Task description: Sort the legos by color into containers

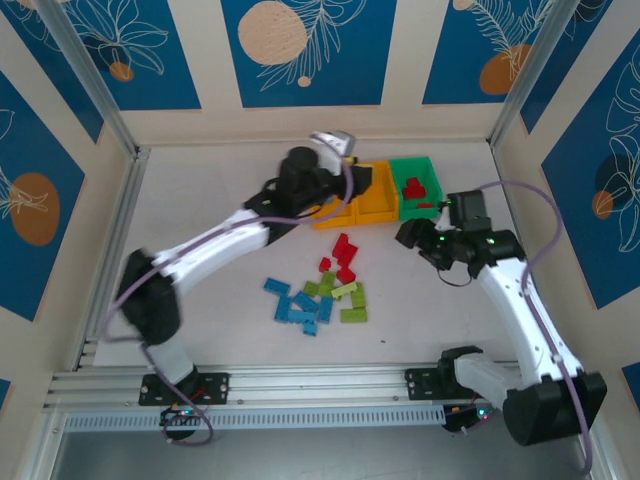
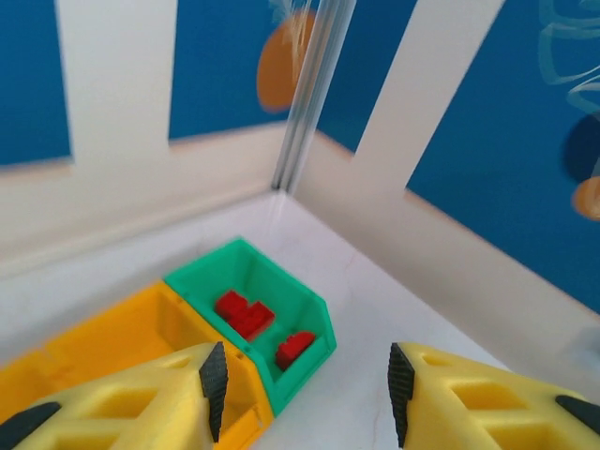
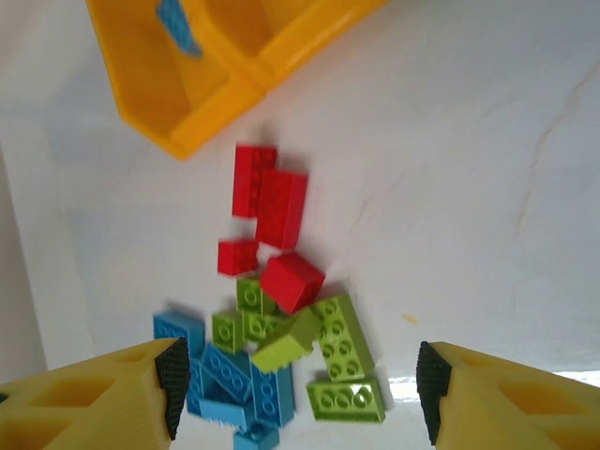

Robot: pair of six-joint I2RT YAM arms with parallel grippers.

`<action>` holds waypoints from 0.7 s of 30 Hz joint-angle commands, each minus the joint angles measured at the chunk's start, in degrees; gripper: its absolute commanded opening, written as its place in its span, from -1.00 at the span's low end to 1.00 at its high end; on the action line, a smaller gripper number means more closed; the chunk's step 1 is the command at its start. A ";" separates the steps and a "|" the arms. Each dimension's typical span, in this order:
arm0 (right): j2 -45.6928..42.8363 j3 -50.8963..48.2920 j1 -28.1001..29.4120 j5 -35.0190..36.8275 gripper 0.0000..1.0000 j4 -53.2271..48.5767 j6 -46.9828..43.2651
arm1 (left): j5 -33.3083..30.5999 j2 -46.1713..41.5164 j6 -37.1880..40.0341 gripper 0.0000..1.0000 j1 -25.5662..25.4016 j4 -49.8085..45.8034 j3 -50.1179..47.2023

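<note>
Legos [image 3: 291, 281], pile lower centre: small, light, rigid, slick plastic; prob. best pinched across long flat sides. Right tool [image 3: 302, 389] wide, empty. Left tool [image 2: 305, 403] half open, empty.

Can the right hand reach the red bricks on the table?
Probably yes. The right hand is open and empty, and the red bricks lie loose on the table just ahead of it with nothing between. Green bricks crowd one red brick, though.
</note>
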 commanded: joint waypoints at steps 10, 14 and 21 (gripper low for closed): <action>22.54 0.40 18.94 -5.31 0.48 5.66 9.72 | -7.34 -40.27 20.15 0.17 0.17 -30.18 -25.70; 27.48 0.66 20.72 -7.42 0.50 7.07 12.79 | -9.32 -44.80 20.12 0.26 0.13 -31.65 -29.14; 30.50 0.52 21.14 -5.42 0.34 4.41 16.89 | -10.27 -43.71 21.20 0.56 0.19 -32.19 -29.24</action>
